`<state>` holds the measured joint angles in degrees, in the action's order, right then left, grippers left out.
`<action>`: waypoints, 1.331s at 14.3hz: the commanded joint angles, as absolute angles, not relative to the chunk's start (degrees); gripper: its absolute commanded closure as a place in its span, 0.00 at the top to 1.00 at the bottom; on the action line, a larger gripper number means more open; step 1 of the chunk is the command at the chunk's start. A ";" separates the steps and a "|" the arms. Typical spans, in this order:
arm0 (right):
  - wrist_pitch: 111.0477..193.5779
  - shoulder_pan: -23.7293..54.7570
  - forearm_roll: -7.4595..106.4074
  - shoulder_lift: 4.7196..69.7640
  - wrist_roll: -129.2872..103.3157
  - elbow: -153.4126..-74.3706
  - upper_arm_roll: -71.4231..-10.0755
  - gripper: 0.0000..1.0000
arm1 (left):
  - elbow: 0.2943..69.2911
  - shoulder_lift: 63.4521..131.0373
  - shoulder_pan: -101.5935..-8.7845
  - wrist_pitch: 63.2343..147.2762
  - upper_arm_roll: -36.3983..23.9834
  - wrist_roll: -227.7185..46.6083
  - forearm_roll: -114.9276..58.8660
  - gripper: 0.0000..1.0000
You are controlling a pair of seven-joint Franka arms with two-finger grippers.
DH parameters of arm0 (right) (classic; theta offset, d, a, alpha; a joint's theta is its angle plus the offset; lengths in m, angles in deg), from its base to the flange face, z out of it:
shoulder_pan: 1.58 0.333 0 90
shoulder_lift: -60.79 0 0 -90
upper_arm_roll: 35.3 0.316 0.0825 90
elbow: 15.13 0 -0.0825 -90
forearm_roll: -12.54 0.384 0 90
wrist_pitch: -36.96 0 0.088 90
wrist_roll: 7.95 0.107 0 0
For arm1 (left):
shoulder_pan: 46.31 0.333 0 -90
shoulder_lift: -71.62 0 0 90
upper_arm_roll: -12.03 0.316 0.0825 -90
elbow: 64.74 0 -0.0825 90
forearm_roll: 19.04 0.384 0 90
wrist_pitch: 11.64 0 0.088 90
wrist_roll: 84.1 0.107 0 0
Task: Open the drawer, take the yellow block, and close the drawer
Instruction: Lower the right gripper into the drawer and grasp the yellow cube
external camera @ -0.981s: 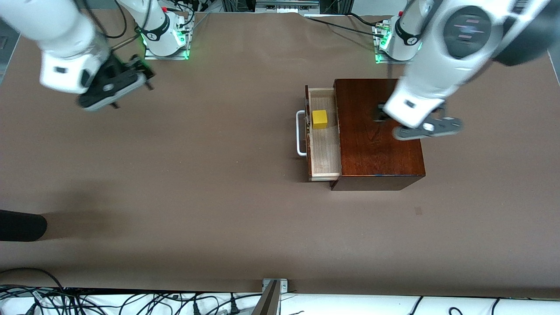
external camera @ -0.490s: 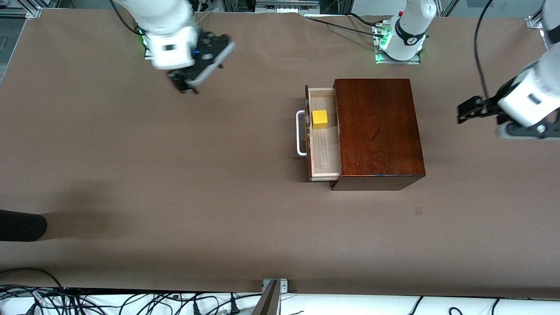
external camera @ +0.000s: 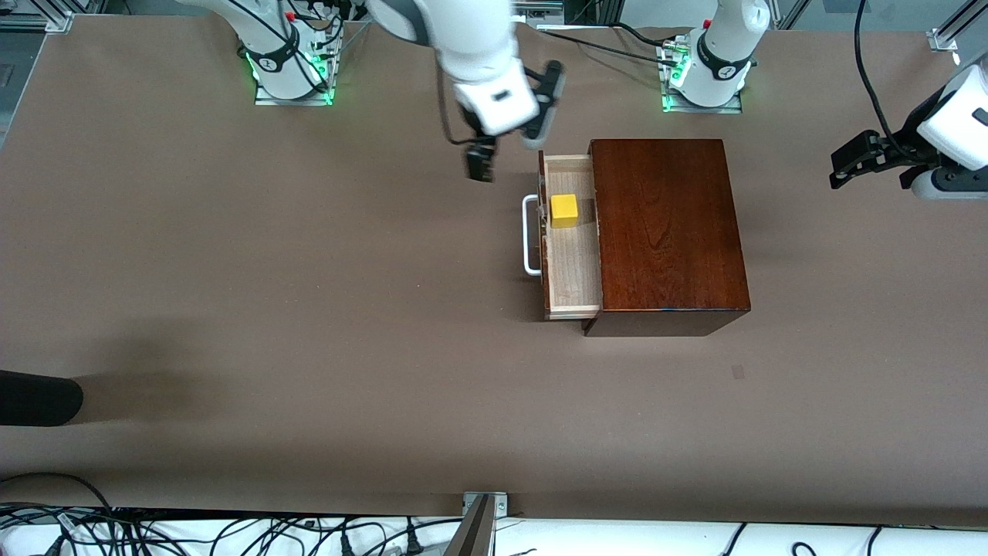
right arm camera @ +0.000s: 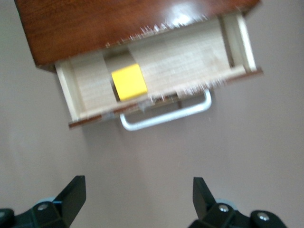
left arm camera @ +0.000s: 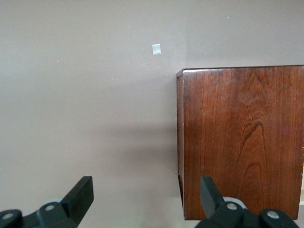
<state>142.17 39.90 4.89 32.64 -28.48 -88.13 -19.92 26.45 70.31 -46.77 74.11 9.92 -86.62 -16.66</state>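
Observation:
The reddish-brown wooden box [external camera: 668,232] stands toward the left arm's end of the table. Its drawer [external camera: 575,266] is pulled open, with the white handle [external camera: 531,235] toward the right arm's end. The yellow block [external camera: 564,210] sits inside on the pale wood. My right gripper [external camera: 505,154] is open and empty, over the table beside the drawer's front. The right wrist view shows the drawer [right arm camera: 190,54], the block [right arm camera: 128,81], the handle [right arm camera: 166,114] and the gripper [right arm camera: 137,190]. My left gripper [external camera: 845,166] is open and empty over the table at the left arm's end. The left wrist view shows it [left arm camera: 145,190] beside the box [left arm camera: 242,142].
A black rounded object [external camera: 38,398] juts in at the right arm's end, near the front camera. A small pale mark [external camera: 739,372] lies on the table nearer the camera than the box. Cables [external camera: 231,533] run along the front edge.
The right arm has swung from its end of the table to beside the open drawer. The left arm has moved off the box top to the left arm's end of the table.

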 commanded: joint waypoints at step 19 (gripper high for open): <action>152.26 47.90 -5.74 12.99 -39.42 -78.24 -20.88 1.00 | 27.54 68.90 -46.58 77.13 9.66 -89.38 -17.81 1.00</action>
